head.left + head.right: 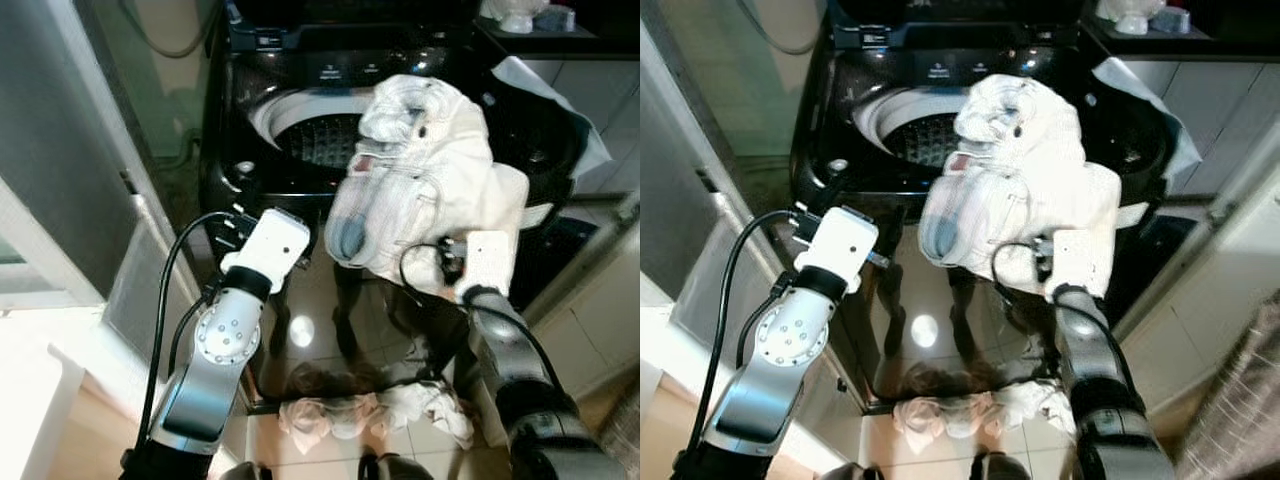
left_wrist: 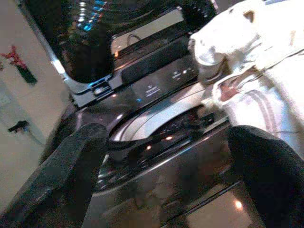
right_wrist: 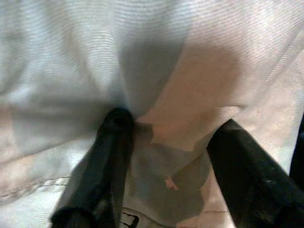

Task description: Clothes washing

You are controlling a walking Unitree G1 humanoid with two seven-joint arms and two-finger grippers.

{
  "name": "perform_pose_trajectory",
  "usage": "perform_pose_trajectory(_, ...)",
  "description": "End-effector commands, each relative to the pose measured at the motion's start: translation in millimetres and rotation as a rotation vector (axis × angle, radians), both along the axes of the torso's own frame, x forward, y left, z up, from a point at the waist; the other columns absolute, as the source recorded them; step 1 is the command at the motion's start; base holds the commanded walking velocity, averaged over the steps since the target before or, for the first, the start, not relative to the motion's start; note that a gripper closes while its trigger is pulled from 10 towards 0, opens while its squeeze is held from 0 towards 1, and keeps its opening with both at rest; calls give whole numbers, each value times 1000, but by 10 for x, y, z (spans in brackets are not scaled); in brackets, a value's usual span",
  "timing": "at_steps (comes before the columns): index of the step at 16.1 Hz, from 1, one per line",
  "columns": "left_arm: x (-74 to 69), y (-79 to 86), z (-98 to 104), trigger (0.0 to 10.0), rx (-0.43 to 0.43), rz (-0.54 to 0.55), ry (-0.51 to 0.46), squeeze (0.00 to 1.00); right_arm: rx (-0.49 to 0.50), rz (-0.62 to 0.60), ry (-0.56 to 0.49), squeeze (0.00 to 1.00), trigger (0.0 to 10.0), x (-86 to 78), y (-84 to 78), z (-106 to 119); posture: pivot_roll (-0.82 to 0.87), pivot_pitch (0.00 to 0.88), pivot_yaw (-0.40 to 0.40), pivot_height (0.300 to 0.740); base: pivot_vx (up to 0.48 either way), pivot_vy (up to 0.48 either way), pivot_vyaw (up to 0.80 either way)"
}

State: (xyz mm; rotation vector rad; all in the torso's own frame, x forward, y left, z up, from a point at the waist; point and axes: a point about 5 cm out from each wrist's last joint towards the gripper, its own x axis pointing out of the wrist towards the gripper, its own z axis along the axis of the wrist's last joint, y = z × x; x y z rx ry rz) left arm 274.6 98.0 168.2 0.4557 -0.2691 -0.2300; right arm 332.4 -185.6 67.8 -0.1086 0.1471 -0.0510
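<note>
A black top-loading washing machine [image 1: 250,170] stands in front of me with its lid up and its perforated drum [image 1: 315,135] open. My right gripper [image 3: 173,128] is shut on a big bundle of white clothes [image 1: 430,180], held up over the washer's front right edge, beside the drum opening. Cloth is bunched between its black fingers [image 3: 107,156]. My left gripper [image 2: 166,156] is open and holds nothing; it hovers at the washer's front left corner, pointing toward the drum [image 2: 166,126].
More white and pinkish clothes [image 1: 370,410] lie on the tiled floor at the washer's foot. A white sheet lies by the right edge of the washer. White cabinets [image 1: 590,330] close the right side, a glass door [image 1: 60,170] the left.
</note>
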Motion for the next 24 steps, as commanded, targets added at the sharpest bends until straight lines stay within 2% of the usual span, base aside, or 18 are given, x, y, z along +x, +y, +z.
perform_pose_trajectory(1,17,-26,8,10000,3,-2,-2,0,27,18,-79,0,0,164,56,239,-9,86,16,740,0,0,0)
perform_pose_trajectory(4,21,-23,10,10000,0,2,-5,0,53,44,-142,0,0,256,123,426,-9,79,7,740,0,0,0)
perform_pose_trajectory(5,24,-29,13,10000,-5,4,-8,0,63,70,-216,0,0,321,183,629,-7,70,-2,740,0,0,0)
perform_pose_trajectory(7,31,-32,12,10000,-11,7,-11,0,74,115,-300,0,0,381,260,881,-7,57,-13,740,0,0,0)
perform_pose_trajectory(8,32,-34,10,10000,-12,8,-12,0,76,125,-319,0,0,391,275,943,-6,53,-17,740,0,0,0)
perform_pose_trajectory(11,51,-50,17,10000,-22,13,-22,0,70,159,-433,0,0,561,315,1436,-2,31,-28,740,0,0,0)
perform_pose_trajectory(13,61,-58,23,10000,-26,12,-27,0,45,165,-455,0,0,695,331,1662,0,25,-26,740,0,0,0)
perform_pose_trajectory(14,69,-65,28,10000,-25,11,-30,0,9,160,-462,0,0,791,354,1855,2,24,-27,740,0,0,0)
perform_pose_trajectory(17,62,-54,28,10000,-23,29,-36,0,-8,147,-462,0,0,883,408,2138,25,31,-41,740,0,0,0)
perform_pose_trajectory(18,49,-32,21,10000,-25,42,-35,0,-12,151,-477,0,10000,874,436,2138,33,36,-48,740,0,0,0)
perform_pose_trajectory(21,39,-12,17,10000,-28,53,-34,0,-77,178,-527,0,10000,823,496,2033,28,43,-51,740,0,0,0)
perform_pose_trajectory(24,64,-30,16,10000,-24,51,-35,0,-68,181,-472,0,10000,765,435,1725,10,43,-46,740,0,0,0)
